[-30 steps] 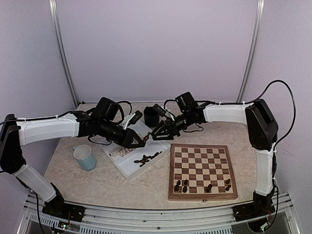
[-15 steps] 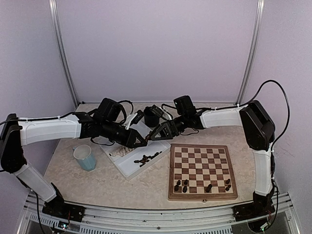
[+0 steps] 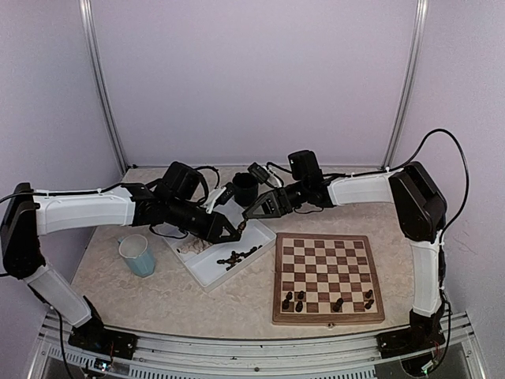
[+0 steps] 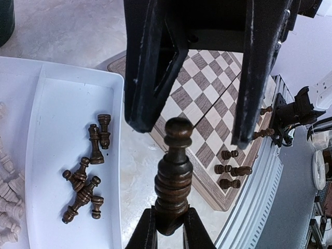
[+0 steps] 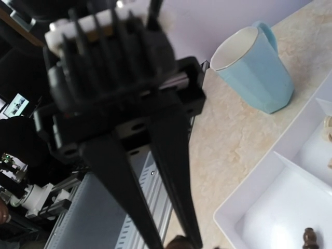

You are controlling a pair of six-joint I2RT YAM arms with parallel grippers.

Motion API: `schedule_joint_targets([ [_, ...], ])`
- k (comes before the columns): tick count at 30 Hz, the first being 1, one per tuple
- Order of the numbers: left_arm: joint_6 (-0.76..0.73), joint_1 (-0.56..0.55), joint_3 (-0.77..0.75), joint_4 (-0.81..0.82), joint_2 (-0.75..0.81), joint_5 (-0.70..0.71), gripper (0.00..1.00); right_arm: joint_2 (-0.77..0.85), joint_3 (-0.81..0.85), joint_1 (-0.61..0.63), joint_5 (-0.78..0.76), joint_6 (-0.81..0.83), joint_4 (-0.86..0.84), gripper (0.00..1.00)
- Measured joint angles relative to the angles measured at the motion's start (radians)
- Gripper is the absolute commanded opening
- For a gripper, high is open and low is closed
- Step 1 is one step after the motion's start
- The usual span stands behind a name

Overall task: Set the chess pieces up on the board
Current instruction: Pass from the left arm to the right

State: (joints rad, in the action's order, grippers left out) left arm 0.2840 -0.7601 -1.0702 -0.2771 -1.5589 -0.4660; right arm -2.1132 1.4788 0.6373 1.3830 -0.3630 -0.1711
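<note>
My left gripper (image 4: pixel 168 231) is shut on the base of a dark brown chess piece (image 4: pixel 174 176) and holds it in the air above the right part of the tray. My right gripper (image 4: pixel 192 134) faces it from the far side. Its fingers (image 4: pixel 148 78) straddle the piece's round head with a gap on each side, so it is open. From above the two grippers meet tip to tip, left gripper (image 3: pixel 234 232) and right gripper (image 3: pixel 251 213). The board (image 3: pixel 328 320) lies at the right with several dark pieces (image 3: pixel 298 300) on its near rows.
A white two-compartment tray (image 3: pixel 207 276) lies left of the board, with loose dark pieces (image 3: pixel 241 255) in one half and pale ones (image 3: pixel 197 245) in the other. A light blue mug (image 3: pixel 138 255) stands to its left. A black cup (image 3: pixel 244 189) stands behind it.
The right gripper has moved in over the head of the held piece and its jaws have narrowed. The left gripper has kept its hold and barely shifted.
</note>
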Motion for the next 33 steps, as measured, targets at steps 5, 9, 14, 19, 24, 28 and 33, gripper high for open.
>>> schedule_joint_targets([
  [5,0.0,0.0,-0.001,0.0,-0.004,0.0,0.0,0.0,-0.001,0.0,-0.002,-0.006,-0.006,0.36],
  [9,0.0,0.0,-0.002,0.0,-0.006,0.0,0.0,0.0,-0.002,0.0,-0.014,0.005,0.002,0.37],
  [14,0.001,0.0,-0.002,0.0,-0.006,0.0,0.0,0.0,-0.002,0.0,-0.034,0.032,0.029,0.35],
  [19,0.002,0.0,-0.002,0.0,-0.007,0.0,0.0,0.0,-0.002,0.0,-0.046,0.05,0.054,0.25],
  [24,0.002,0.0,-0.002,0.001,-0.018,0.002,0.0,0.0,-0.002,0.0,-0.049,0.055,0.057,0.24],
  [28,0.006,0.0,-0.002,0.001,-0.021,0.011,0.0,0.0,-0.002,0.0,-0.049,0.057,0.06,0.24],
  [33,0.019,0.0,-0.002,0.009,-0.021,0.023,0.0,0.0,-0.002,0.0,-0.05,0.063,0.068,0.23],
])
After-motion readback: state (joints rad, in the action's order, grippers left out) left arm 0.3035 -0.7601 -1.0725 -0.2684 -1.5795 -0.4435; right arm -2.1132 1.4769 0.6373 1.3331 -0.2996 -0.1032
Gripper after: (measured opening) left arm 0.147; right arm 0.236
